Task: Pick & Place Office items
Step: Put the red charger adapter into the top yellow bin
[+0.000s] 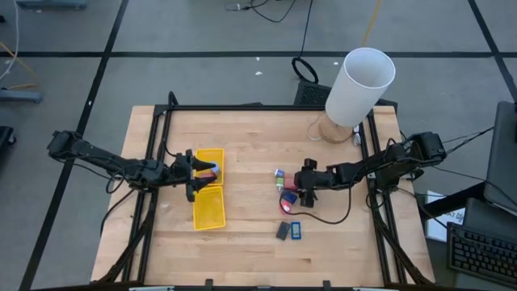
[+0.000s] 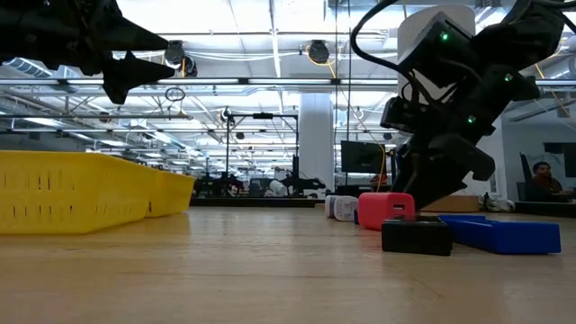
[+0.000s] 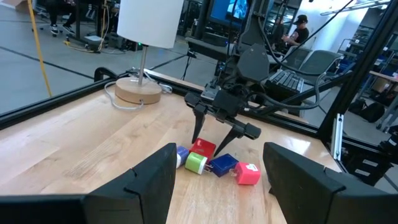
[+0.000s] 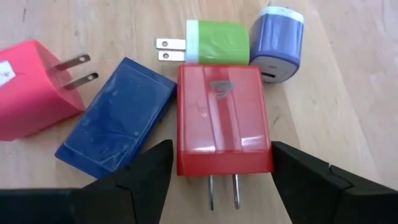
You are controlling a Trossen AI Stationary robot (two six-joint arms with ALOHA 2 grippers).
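Note:
The office items lie in a cluster right of the table's middle: a red plug block [image 4: 224, 118], a blue block [image 4: 118, 124], a green one [image 4: 217, 42], a pale lilac one [image 4: 278, 43] and a pink-red one [image 4: 28, 87]. My right gripper [image 4: 221, 149] slants down over them, open, one finger on each side of the red block; I cannot tell whether they touch it. A dark grey flat rectangle [image 1: 283, 230] and a blue one [image 1: 296, 230] lie nearer the front. My left gripper [image 1: 202, 174] hovers open and level above the yellow tray [image 1: 208, 212], with nothing between its fingers.
A big white cylinder [image 1: 359, 85] stands on a round wooden base at the far right. A black cable [image 1: 327, 218] loops on the table by my right arm. Small coloured pieces [image 1: 212, 170] show in the tray's far compartment. People sit in the room beyond the table.

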